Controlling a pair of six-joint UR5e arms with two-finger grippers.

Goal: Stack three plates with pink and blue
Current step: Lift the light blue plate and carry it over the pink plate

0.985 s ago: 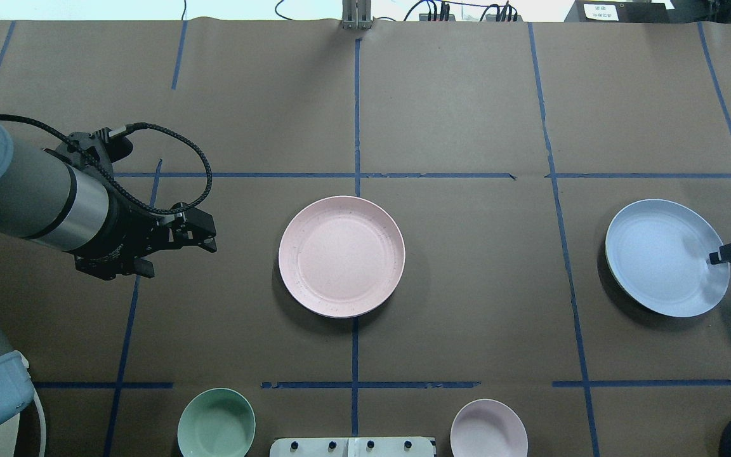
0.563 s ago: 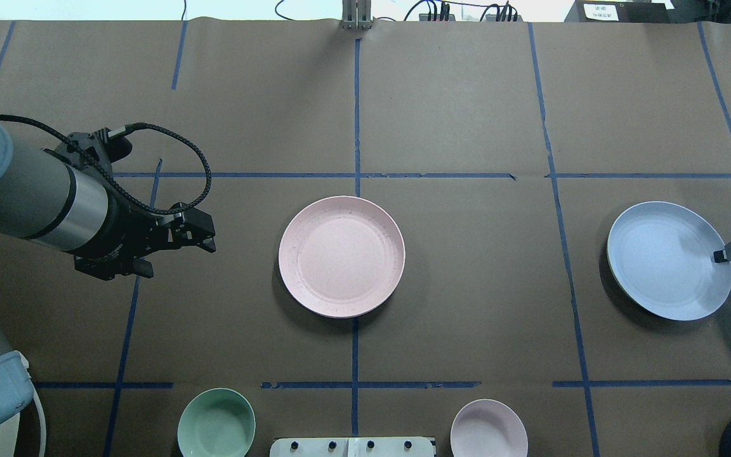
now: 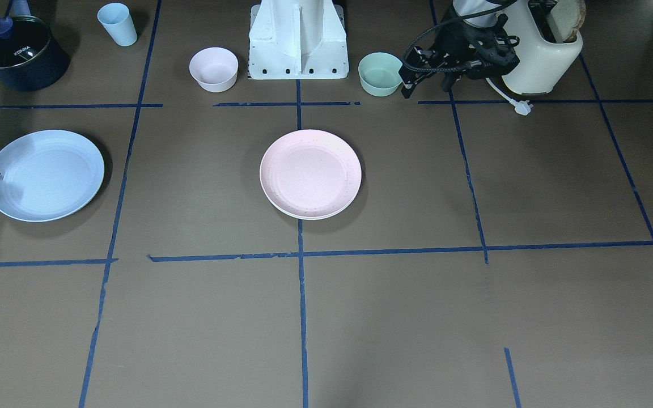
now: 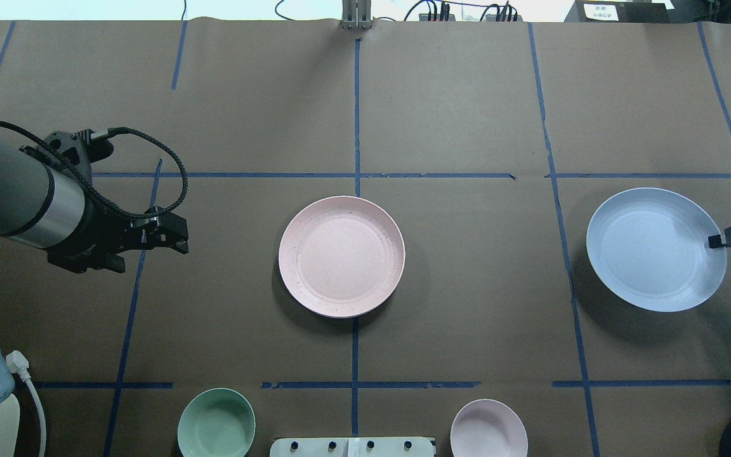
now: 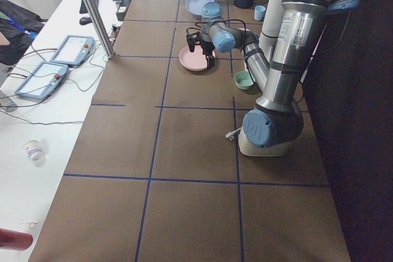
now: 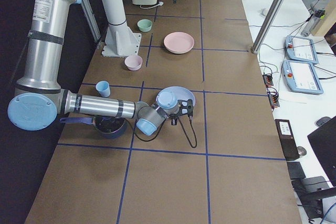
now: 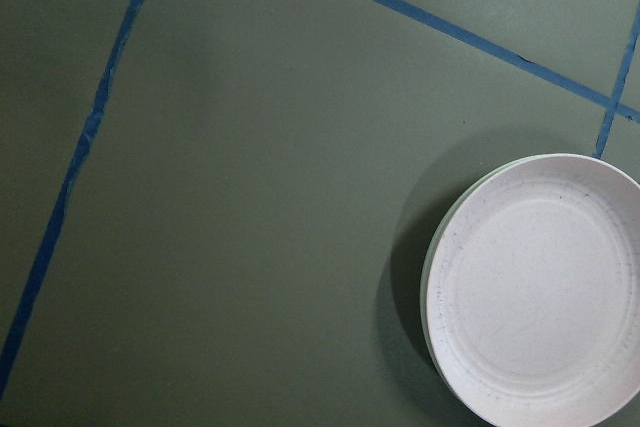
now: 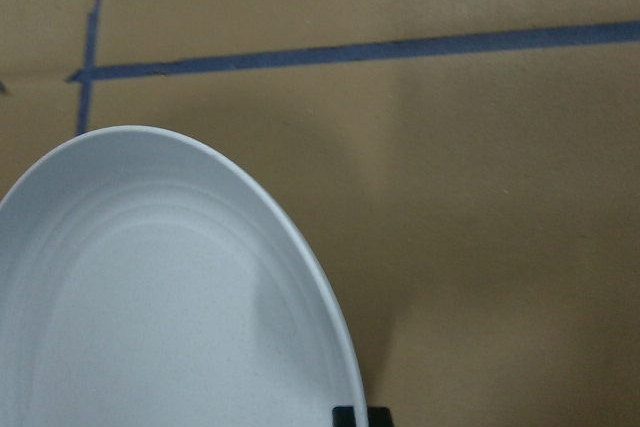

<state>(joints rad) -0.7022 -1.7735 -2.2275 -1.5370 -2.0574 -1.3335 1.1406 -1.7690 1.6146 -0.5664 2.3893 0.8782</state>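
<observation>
The pink plate (image 4: 341, 256) lies at the table's middle, on top of the cream-white plate, of which only a thin rim (image 3: 309, 217) shows. The stack also shows in the left wrist view (image 7: 540, 287). The light blue plate (image 4: 654, 249) is at the right, held off the table with its shadow offset below it. My right gripper (image 4: 717, 240) is shut on its right rim; one fingertip (image 8: 360, 415) shows at the rim. My left gripper (image 4: 172, 233) hovers left of the pink plate, well apart from it, open and empty.
A green bowl (image 4: 216, 422) and a small pink bowl (image 4: 488, 428) stand near the robot base (image 3: 298, 39). A dark pot (image 3: 17, 54) and a blue cup (image 3: 118, 24) stand near the right arm. A toaster (image 3: 542, 48) and its plug (image 3: 522, 107) are behind the left gripper.
The blue plate has risen and shifted towards the table's middle in the right gripper. The left arm has drawn back to the left, away from the pink plate.
</observation>
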